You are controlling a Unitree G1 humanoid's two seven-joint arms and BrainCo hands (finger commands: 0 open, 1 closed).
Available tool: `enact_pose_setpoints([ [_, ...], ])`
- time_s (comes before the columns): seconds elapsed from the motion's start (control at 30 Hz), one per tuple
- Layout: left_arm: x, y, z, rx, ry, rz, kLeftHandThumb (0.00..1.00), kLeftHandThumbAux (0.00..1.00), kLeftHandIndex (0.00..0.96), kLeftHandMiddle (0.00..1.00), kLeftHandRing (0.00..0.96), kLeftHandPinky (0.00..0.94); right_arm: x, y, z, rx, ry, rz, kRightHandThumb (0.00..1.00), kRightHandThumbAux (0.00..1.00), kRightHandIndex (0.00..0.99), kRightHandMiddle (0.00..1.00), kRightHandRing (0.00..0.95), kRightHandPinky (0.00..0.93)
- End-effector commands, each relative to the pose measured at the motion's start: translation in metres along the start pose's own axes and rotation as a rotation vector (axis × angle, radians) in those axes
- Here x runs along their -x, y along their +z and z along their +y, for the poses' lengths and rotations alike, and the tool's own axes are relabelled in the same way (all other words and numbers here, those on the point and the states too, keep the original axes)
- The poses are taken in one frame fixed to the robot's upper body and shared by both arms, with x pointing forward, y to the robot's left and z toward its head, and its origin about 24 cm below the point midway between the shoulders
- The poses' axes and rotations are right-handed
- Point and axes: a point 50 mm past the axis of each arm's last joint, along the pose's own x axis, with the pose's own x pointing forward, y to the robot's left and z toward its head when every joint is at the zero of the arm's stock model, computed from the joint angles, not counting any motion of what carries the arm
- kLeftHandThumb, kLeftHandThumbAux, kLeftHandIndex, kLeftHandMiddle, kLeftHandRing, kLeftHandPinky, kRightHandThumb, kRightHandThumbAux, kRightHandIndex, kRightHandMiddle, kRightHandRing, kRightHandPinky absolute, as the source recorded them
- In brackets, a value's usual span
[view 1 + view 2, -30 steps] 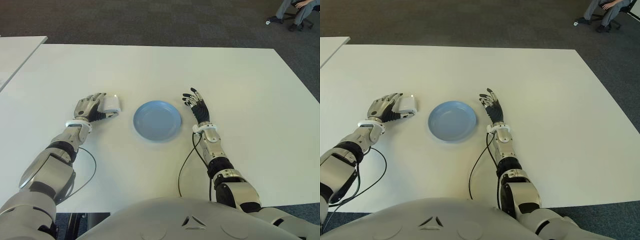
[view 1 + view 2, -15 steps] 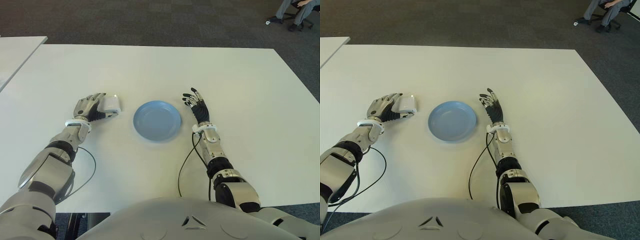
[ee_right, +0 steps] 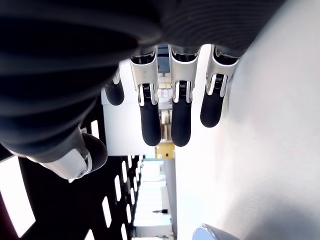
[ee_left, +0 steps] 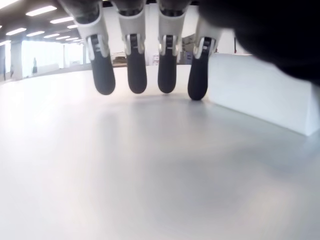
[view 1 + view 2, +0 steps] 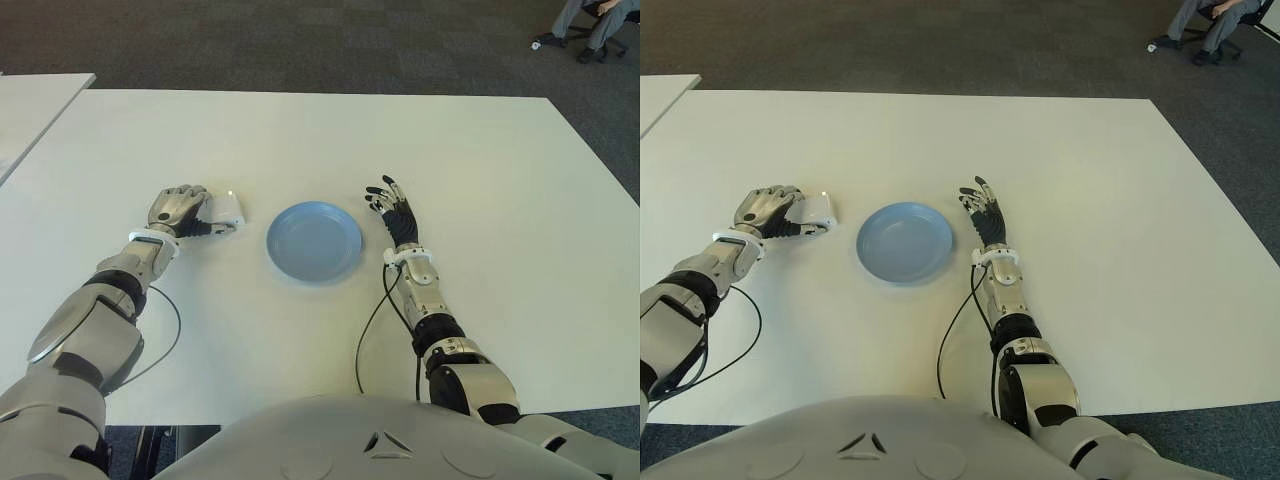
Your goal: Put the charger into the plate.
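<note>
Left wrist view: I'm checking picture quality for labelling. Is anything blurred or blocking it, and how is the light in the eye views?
Left wrist view: the near white table is soft and a dark blurred mass fills the upper right corner. Eye views: even light, faint shadows under the round blue plate and white block charger.

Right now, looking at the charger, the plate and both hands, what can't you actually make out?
- Whether the left hand grips the charger: the eye views show them together, but its fingertips are hidden.
- The charger's prongs or ports: too small.
- The plate: cut off by the right wrist view's edge.
- The person: cropped at the eye view's corner.
</note>
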Motion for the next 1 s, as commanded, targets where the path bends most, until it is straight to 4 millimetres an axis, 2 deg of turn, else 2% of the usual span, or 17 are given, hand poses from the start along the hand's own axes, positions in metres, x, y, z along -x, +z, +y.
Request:
enact_pose_setpoints([
  [0.03,0.037,0.006,-0.055,-0.189,-0.328,-0.138,0.712,0.697,0.436,0.766,0.774,0.709,0.008,-0.019,0.000,-0.015,-0.013,0.108,0.000,0.557,0.076,0.287,0.270,0.230],
  [0.67,0.039,0.009,-0.052,-0.200,-0.356,-0.265,0.717,0.701,0.436,0.732,0.754,0.711,0.006,-0.019,-0.001,-0.004,-0.014,0.120,0.000,0.549,0.081,0.287,0.271,0.235],
  [1.0,0.032,0.004,-0.033,-0.160,-0.269,-0.290,0.715,0.702,0.437,0.734,0.750,0.709,0.005,-0.020,0.001,-0.007,-0.016,0.126,0.000,0.546,0.084,0.290,0.275,0.241],
])
